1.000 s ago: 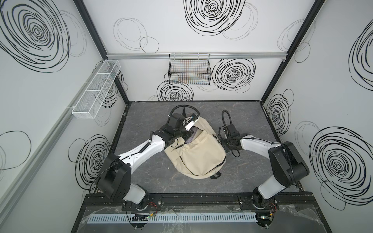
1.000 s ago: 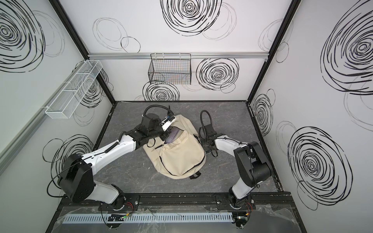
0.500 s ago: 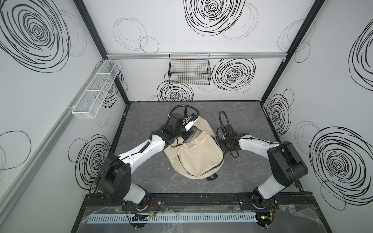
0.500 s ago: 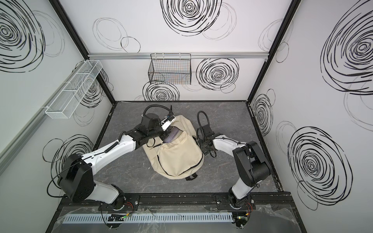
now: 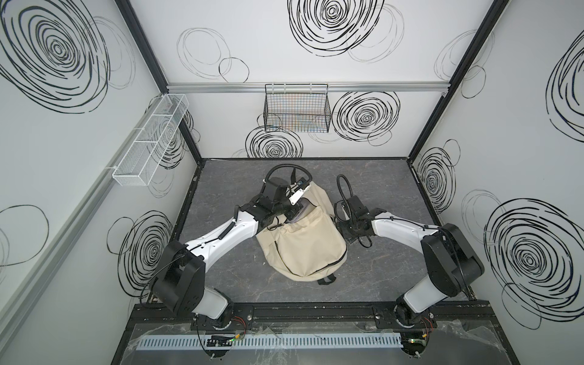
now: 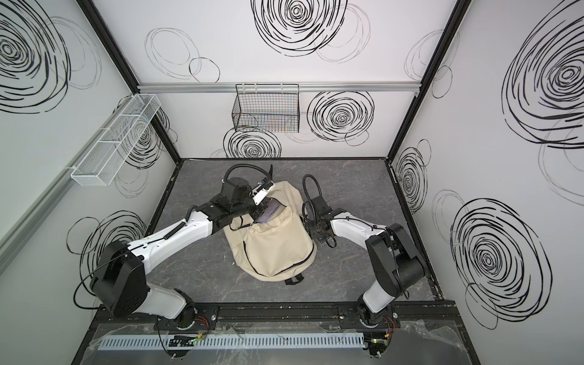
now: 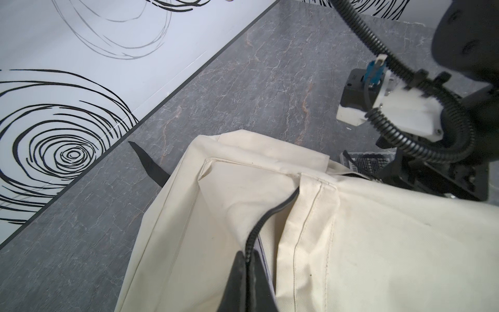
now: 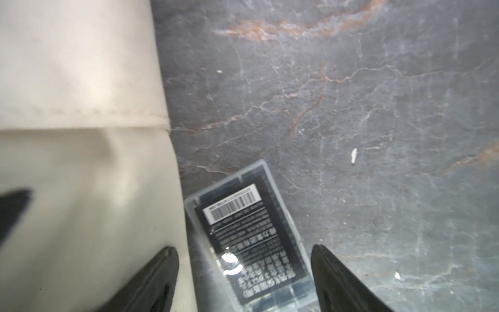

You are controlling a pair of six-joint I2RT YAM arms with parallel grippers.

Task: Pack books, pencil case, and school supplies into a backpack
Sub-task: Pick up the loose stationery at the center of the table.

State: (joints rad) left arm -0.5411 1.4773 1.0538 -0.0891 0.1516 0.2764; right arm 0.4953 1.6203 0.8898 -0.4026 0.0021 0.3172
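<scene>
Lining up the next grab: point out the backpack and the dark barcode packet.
backpack [image 5: 306,248]: in a top view, on its front pocket fabric.
dark barcode packet [image 8: 248,239]: right wrist view, on its black printed label.

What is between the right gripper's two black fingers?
The small dark packet lies flat on the grey table between the fingers of the open right gripper, close beside the backpack. The right wrist view shows it.

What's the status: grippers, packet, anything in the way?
Left gripper shut on backpack zipper edge. Right gripper open, astride school supplies packet lying on table, not yet gripped. Backpack wall close alongside, tight clearance.
</scene>
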